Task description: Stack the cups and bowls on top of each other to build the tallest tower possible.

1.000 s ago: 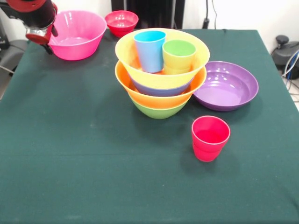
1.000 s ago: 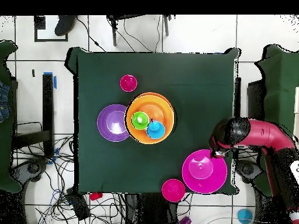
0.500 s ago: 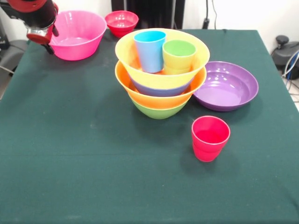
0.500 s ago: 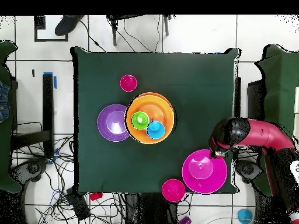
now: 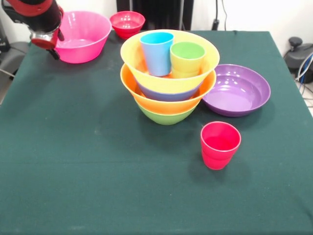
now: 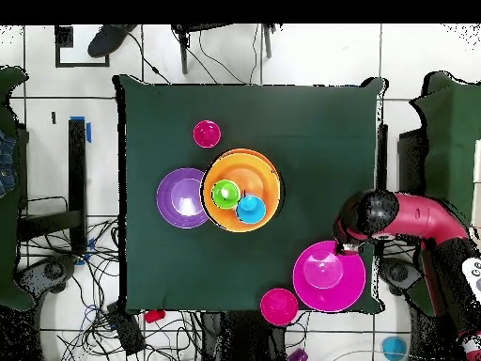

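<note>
Gripper (image 5: 53,49) edges slightly toward table centre since earlier frame; finger state: open. Hangs at 9 o'clock rim of pink bowl (image 5: 83,36). Tower (image 5: 168,81) stands mid-table. Risk: rim bumped, bowl skids off edge

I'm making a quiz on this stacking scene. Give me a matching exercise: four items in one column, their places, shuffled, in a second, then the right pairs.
Things:
1. blue cup
2. red cup
3. purple bowl
4. gripper

Places:
A. alone on the cloth, in front of the tower
B. beside the pink bowl
C. inside the tower's top bowl
D. on the cloth, next to the tower's side

Pairs: 1-C, 2-A, 3-D, 4-B
</note>
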